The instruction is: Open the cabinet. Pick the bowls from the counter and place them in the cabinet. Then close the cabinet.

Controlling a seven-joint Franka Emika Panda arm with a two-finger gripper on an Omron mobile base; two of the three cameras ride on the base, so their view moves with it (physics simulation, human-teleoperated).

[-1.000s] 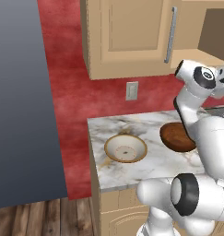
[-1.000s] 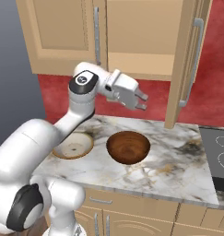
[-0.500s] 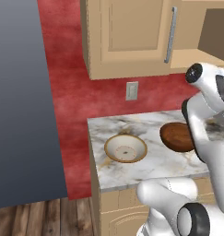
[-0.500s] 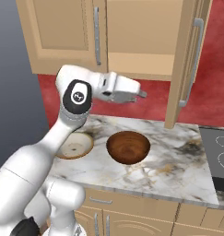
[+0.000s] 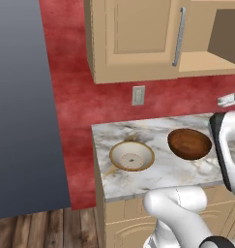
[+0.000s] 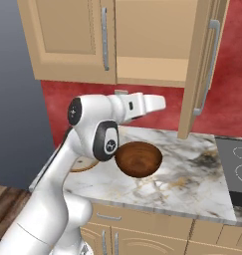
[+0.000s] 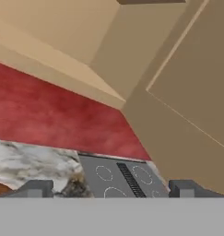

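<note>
Both bowls sit on the marble tabletop (image 5: 186,169): the dark brown bowl (image 6: 138,158) near the middle, the cream bowl (image 5: 132,156) near its left end, well below the cabinet (image 6: 152,40), whose right door (image 6: 204,69) hangs open. The end effector (image 7: 111,188) is above the tabletop, spread wide and empty, pointing toward the stovetop (image 7: 125,177). The risk, I'd say: reaching for the brown bowl, the arm could clip that open door or nudge the bowl off-grip.

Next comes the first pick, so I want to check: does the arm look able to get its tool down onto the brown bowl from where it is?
Probably yes. The tool is open, holds nothing, and the brown bowl sits uncovered on the counter, apart from the cream bowl.
</note>
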